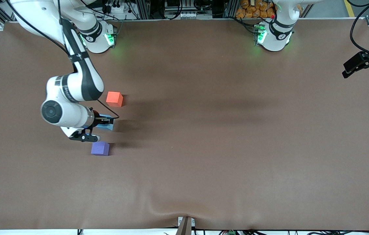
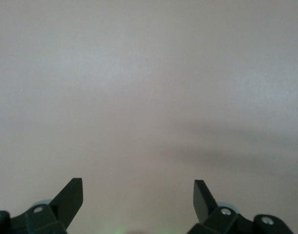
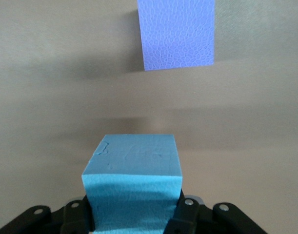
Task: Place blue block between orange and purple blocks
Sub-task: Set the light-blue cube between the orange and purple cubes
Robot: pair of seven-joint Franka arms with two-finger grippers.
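My right gripper is shut on the light blue block and holds it low over the table, in the gap between the orange block and the purple block. The blue block does not touch the table. In the right wrist view the blue block sits between my right gripper's fingers, with the purple block a short way ahead of it. My left gripper waits, open and empty, at the left arm's end of the table; the left wrist view shows only bare table under it.
The brown table cover has a wrinkle near its front edge. The two arm bases stand along the back edge.
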